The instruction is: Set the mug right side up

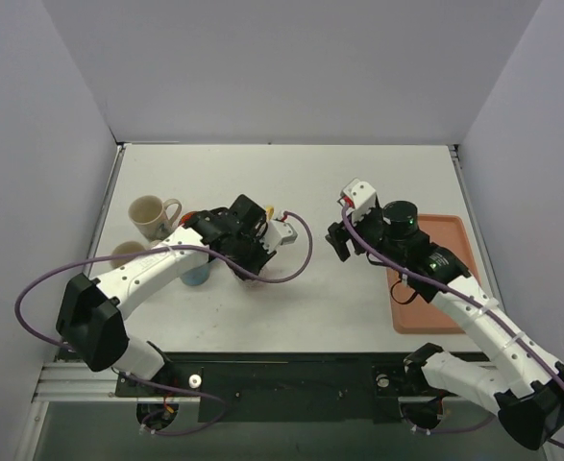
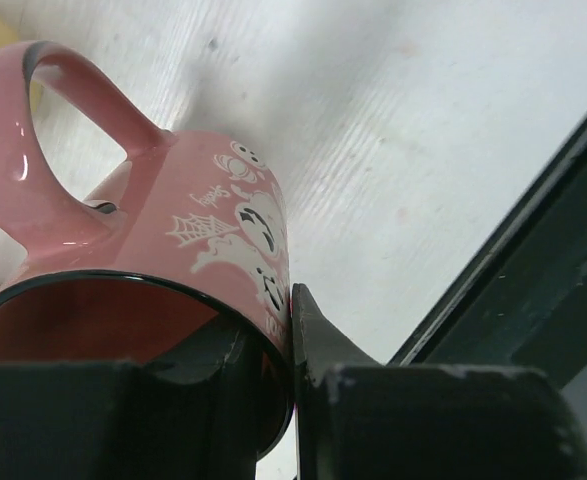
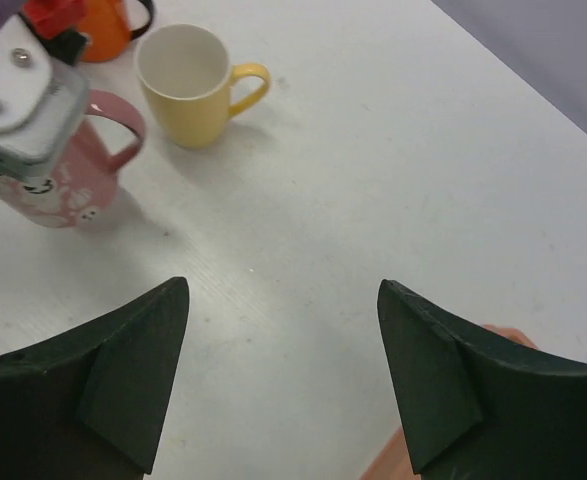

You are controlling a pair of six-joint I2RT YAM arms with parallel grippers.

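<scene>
My left claw (image 2: 289, 330) pinching the rim of the pink mug (image 2: 193, 220), yellow mug (image 3: 188, 85) near it, my right claw (image 3: 283, 290) spread wide

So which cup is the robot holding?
The pink mug with white ghosts on it: the left tool pinches its rim. Nothing grips the yellow mug or the orange mug.

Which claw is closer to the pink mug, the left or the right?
Left. The left claw pinches the rim of the pink mug, one finger inside and one outside. The right claw hangs open over the table, clearly apart from the mug.
</scene>
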